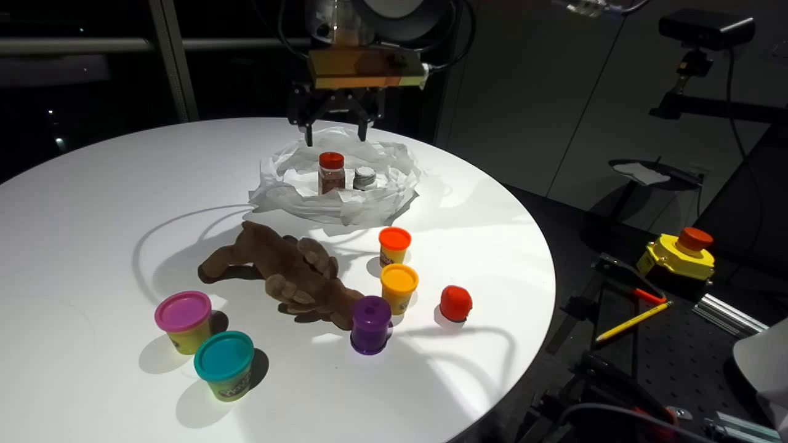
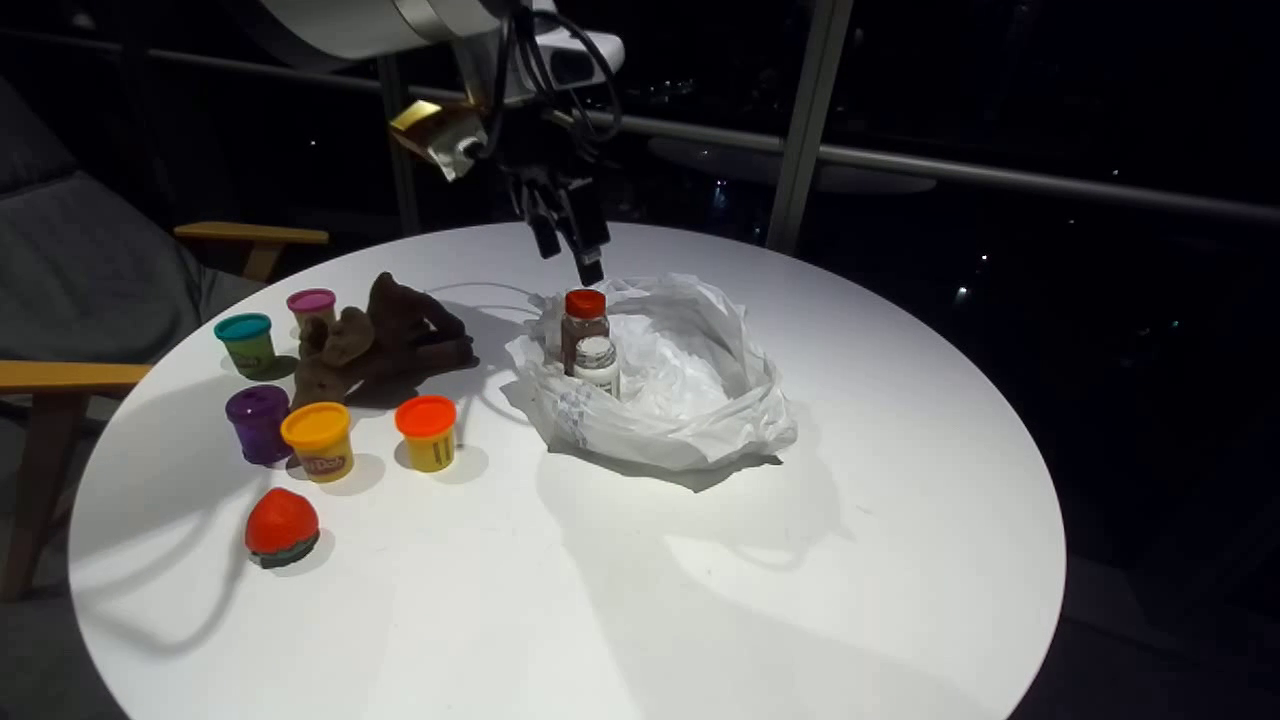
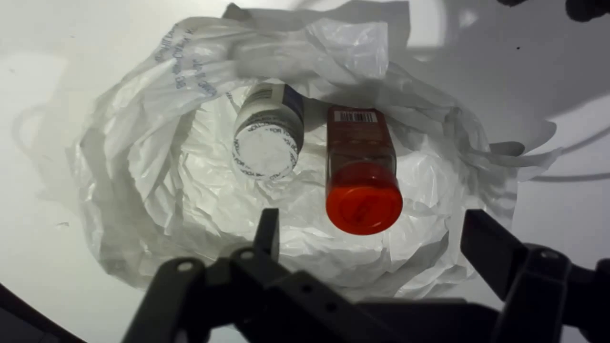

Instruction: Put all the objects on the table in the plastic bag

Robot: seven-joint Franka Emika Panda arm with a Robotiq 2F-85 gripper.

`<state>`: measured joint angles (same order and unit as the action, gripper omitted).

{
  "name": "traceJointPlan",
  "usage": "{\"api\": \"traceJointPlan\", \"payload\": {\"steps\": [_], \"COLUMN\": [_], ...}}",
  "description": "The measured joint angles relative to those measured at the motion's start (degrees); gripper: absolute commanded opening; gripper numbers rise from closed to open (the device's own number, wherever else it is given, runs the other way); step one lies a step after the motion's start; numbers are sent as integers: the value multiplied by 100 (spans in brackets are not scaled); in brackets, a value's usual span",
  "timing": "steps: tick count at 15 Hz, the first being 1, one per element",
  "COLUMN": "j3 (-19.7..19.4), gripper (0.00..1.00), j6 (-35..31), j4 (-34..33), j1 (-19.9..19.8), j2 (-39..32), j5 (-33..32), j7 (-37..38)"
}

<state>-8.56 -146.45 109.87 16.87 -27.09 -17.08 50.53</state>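
Observation:
The plastic bag point(image 1: 283, 200) lies spread with its mouth up on the white table point(image 1: 98, 203). Inside it stand a red-capped jar point(image 3: 363, 205) and a white-capped bottle point(image 3: 266, 147). My gripper point(image 1: 336, 136) hangs over the bag, jaws wide apart; in the wrist view the jar's cap appears between the fingers, lower down and not gripped. Outside the bag are the brown toy point(image 1: 295, 274), a pink cup point(image 1: 188, 332), a teal cup point(image 1: 225, 363), a purple cup point(image 1: 371, 329), an orange cup point(image 1: 399, 286), a red-lidded cup point(image 1: 394, 243) and a red rounded object point(image 1: 456, 303).
The brown toy lies between the bag and the pink and teal cups, its end close against the purple cup. Past the round table's edge stand a wooden-armed chair point(image 2: 90, 240) and a dark bench point(image 1: 677, 363) with a yellow button box point(image 1: 677, 258).

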Motion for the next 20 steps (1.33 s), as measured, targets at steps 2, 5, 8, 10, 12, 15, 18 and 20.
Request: {"api": "traceJointPlan", "payload": {"steps": [2, 5, 8, 10, 12, 15, 18, 20], "j3": [151, 506, 822, 926, 972, 987, 1019, 1062], "gripper": [100, 100, 100, 100, 100, 100, 100, 100], "j6": [639, 1599, 1992, 1874, 1671, 1430, 1336, 1329], "j4": [354, 896, 1233, 1321, 1350, 1350, 1336, 1331], "j1": [4, -93, -277, -394, -506, -655, -787, -868], "j2": [598, 1387, 1635, 1530, 1317, 906, 557, 420], "j5": [36, 259, 625, 859, 1127, 1503, 1900, 2153], "j7": [-224, -771, -1472, -1805, -2105, -2517, -2957, -3233]}}
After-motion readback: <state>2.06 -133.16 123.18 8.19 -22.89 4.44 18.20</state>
